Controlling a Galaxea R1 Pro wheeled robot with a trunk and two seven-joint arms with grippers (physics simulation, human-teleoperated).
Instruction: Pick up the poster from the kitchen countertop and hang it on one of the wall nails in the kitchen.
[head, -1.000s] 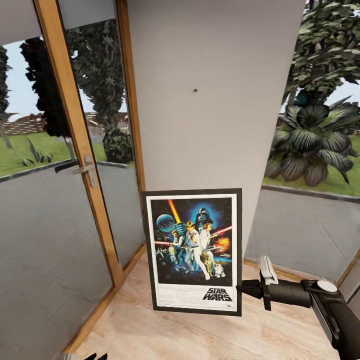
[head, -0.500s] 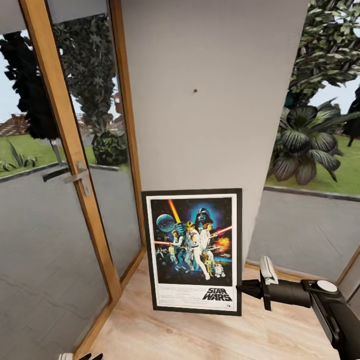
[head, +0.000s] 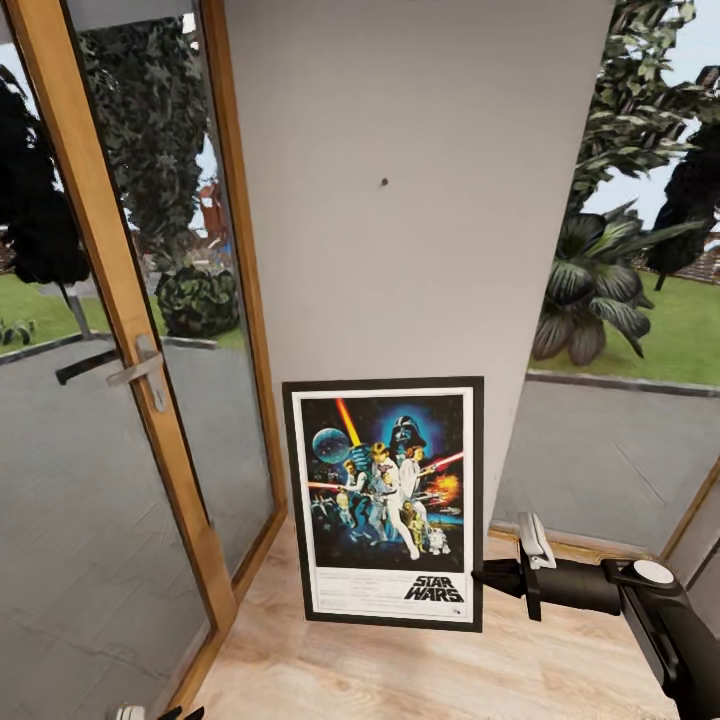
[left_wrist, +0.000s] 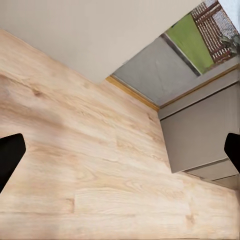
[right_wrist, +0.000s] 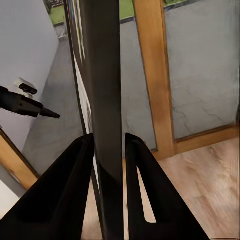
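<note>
The poster (head: 385, 500), black-framed with a white border and a "STAR WARS" logo, hangs upright in the air before a light-grey wall. My right gripper (head: 484, 577) is shut on the poster's right edge, low down. In the right wrist view the black fingers (right_wrist: 75, 185) clamp the frame's thin edge (right_wrist: 106, 90). A small dark nail (head: 384, 183) sticks out of the wall well above the poster. My left gripper (left_wrist: 120, 150) is open over the wooden floor, its fingertips (left_wrist: 10, 155) far apart. The kitchen countertop is out of view.
A wood-framed glass door (head: 110, 300) with a metal handle (head: 140, 368) stands at the left. At the right a window (head: 620, 420) looks onto plants. Light wooden floor (head: 420, 670) runs below. A grey cabinet (left_wrist: 200, 135) stands on the floor in the left wrist view.
The whole head view has shifted: the door frame and the garden outside slide left, so the camera has moved. The poster and my right arm keep their place in the picture.
</note>
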